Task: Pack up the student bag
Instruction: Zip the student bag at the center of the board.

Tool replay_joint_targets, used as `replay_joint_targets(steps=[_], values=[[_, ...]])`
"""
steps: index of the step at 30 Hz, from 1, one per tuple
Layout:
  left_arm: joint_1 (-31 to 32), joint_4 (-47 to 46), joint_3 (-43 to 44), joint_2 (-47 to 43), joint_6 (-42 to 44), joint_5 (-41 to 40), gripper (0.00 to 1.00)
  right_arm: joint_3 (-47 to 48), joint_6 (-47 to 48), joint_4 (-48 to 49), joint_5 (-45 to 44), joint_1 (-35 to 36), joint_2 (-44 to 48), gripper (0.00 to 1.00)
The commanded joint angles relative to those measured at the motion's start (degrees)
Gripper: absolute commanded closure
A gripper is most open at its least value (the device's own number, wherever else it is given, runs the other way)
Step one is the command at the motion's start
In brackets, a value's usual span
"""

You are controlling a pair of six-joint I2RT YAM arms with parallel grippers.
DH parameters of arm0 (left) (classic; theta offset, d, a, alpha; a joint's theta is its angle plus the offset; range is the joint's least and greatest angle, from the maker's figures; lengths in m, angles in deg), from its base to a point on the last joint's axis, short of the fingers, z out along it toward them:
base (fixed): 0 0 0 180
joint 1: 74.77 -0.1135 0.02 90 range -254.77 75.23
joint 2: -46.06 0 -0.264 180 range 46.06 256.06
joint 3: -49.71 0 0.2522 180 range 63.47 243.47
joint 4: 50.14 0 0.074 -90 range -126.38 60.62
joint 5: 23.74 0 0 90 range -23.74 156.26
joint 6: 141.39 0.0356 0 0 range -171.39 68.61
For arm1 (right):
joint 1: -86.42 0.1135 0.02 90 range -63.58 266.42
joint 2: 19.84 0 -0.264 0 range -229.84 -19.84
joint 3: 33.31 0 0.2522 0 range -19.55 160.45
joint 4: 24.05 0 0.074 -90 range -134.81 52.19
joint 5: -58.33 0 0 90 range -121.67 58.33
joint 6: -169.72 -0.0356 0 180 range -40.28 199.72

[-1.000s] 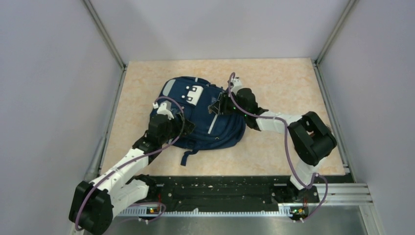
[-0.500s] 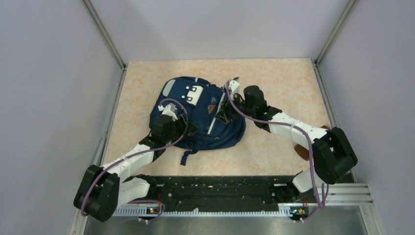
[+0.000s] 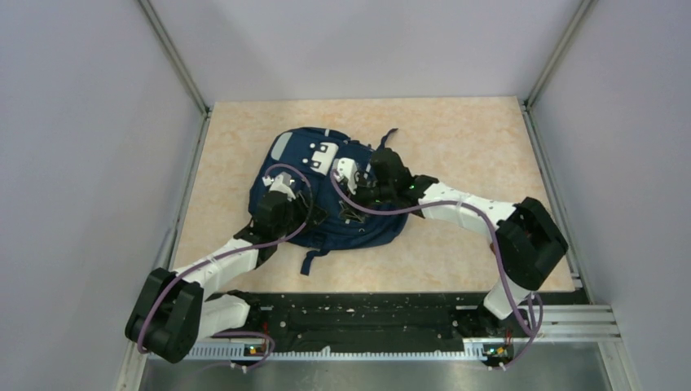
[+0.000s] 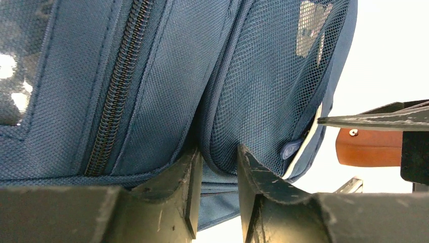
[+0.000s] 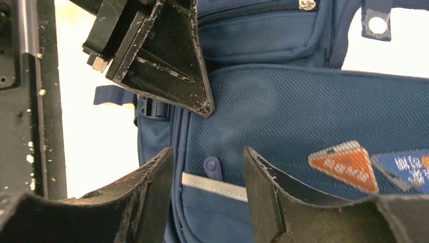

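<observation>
The student bag (image 3: 305,142), a navy backpack, lies flat on the tan table with both arms over its front. My left gripper (image 3: 316,215) is at the bag's near-left side. In the left wrist view, the left gripper (image 4: 218,152) is closing around the rounded edge of the mesh pocket (image 4: 263,91), and fabric fills the gap between its fingers. My right gripper (image 3: 358,194) hovers over the front pocket. In the right wrist view, the right gripper (image 5: 207,154) stands open around a small blue zip tab (image 5: 212,168) above a pale stripe (image 5: 215,186), touching neither.
A brown object with a stud (image 4: 369,147) lies on the table beyond the bag's edge. An orange emblem (image 5: 346,164) marks the front pocket. The left gripper's finger (image 5: 167,61) shows close above the right gripper. Grey walls and metal rails (image 3: 183,171) enclose the table.
The right gripper swung over the bag's front pocket, toward the bag's near side. The left gripper's jaws narrowed onto the mesh pocket's edge, and the arm stayed put.
</observation>
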Motion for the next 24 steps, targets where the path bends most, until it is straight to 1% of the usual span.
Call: replay_joint_targets(steps=[1, 2, 4, 10, 13, 15, 17, 20, 21, 22, 23, 24], values=[[-0.36, -4.41, -0.06, -0.08, -0.38, -1.86, 0.69, 5.51, 7.02, -3.98, -3.70, 2.18, -3.56, 0.49], [-0.41, -4.32, -0.04, -0.20, -0.37, -1.94, 0.71, 6.00, 7.54, -4.44, -4.47, 2.26, -4.20, 0.50], [-0.44, -4.01, 0.03, -0.10, -0.21, -2.16, 0.73, 6.90, 8.51, -6.06, -5.57, 2.36, -5.22, 0.51], [-0.67, -3.34, 0.27, 0.07, -0.01, -2.62, 0.73, 6.56, 10.96, -8.38, -8.67, 3.17, -6.04, 0.51], [-0.72, -2.64, 0.59, 0.19, 0.37, -2.83, 0.74, 5.84, 11.47, -7.64, -12.26, 3.76, -6.37, 0.52], [-0.83, -2.53, 0.59, 0.19, 0.59, -3.30, 0.77, 5.64, 11.88, -6.79, -16.40, 4.56, -6.91, 0.59], [-0.81, -2.64, 0.39, 0.32, 0.69, -4.27, 0.81, 5.64, 12.56, -6.35, -20.00, 5.28, -7.37, 0.70], [-0.99, -3.69, 0.00, 1.02, 1.04, -6.25, 0.89, 4.89, 12.89, -4.74, -23.99, 6.00, -7.22, 0.95], [-0.99, -3.92, 0.01, 1.32, 1.28, -6.90, 0.92, 4.65, 12.58, -4.17, -24.49, 6.00, -6.89, 1.00], [-0.98, -3.85, 0.09, 1.59, 1.76, -7.45, 0.98, 4.09, 12.07, -3.07, -25.11, 6.00, -6.39, 1.00], [-0.98, -3.51, 0.24, 1.77, 2.33, -8.12, 1.00, 3.40, 11.12, -1.39, -26.20, 6.01, -5.57, 1.00], [-1.05, -2.82, 0.29, 1.89, 2.95, -9.09, 1.00, 2.53, 10.16, 0.62, -27.47, 6.01, -4.60, 1.00]])
